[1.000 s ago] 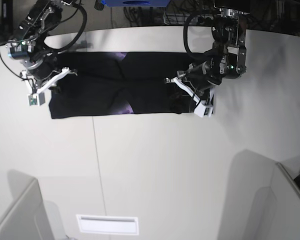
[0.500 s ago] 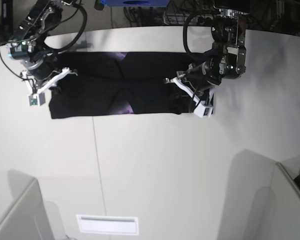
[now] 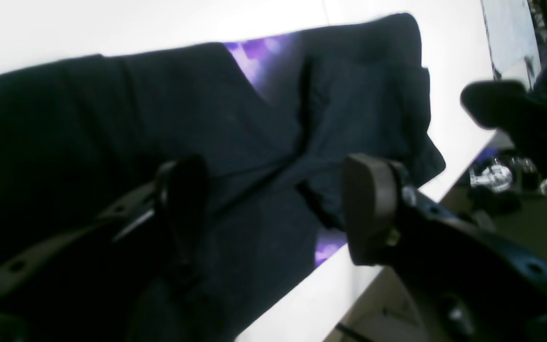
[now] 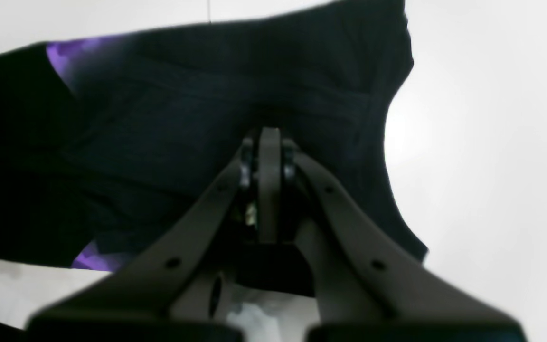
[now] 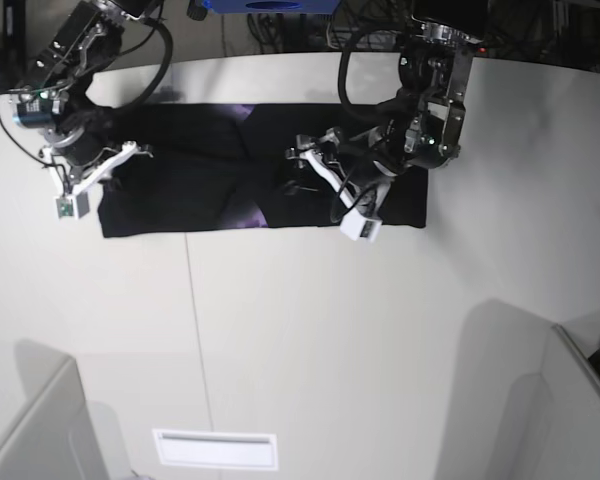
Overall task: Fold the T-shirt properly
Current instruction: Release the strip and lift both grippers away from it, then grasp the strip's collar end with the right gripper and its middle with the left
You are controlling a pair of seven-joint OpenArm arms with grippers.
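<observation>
We judge shirt (image 5: 405, 195) soft, light, limp; pinch layered edge. Left gripper (image 3: 273, 209) open, holding nothing; right gripper (image 4: 269, 137) closed.

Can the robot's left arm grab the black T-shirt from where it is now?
Probably yes: its left tool is wide open over the T-shirt, and I see nothing between them blocking the way.
</observation>
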